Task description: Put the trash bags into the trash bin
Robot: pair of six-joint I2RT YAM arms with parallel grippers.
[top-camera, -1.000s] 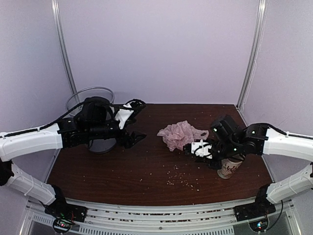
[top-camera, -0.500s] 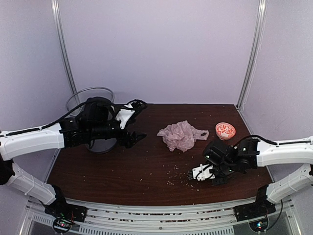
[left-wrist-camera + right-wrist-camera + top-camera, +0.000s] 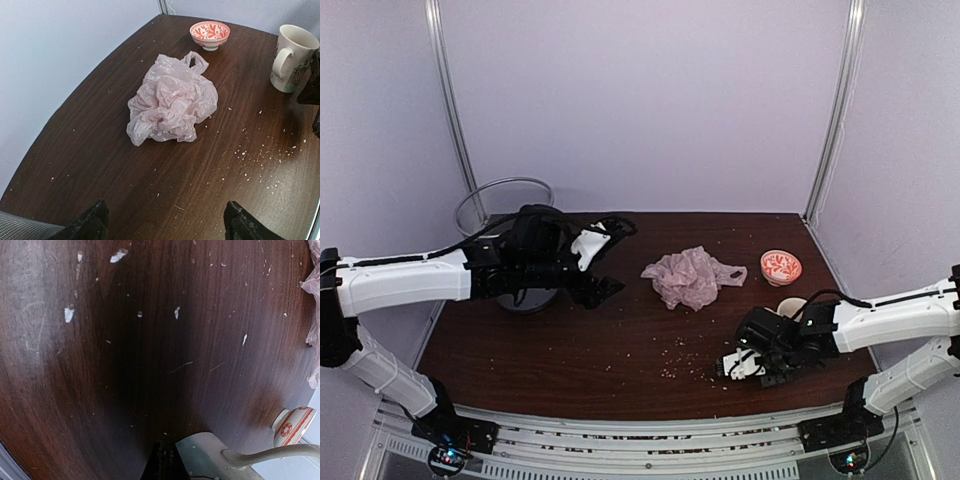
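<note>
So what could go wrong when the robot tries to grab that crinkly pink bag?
The bag is thin, crumpled film, so the open left pincer might catch only one fold and drop it. The bin stands right behind the left arm, so swinging back towards it could bump it. The right arm lies close to the mug and might knock it over.

One trash bag (image 3: 688, 277), one trash bin (image 3: 505, 180), one mug (image 3: 291, 59), one bowl (image 3: 780, 266).
</note>
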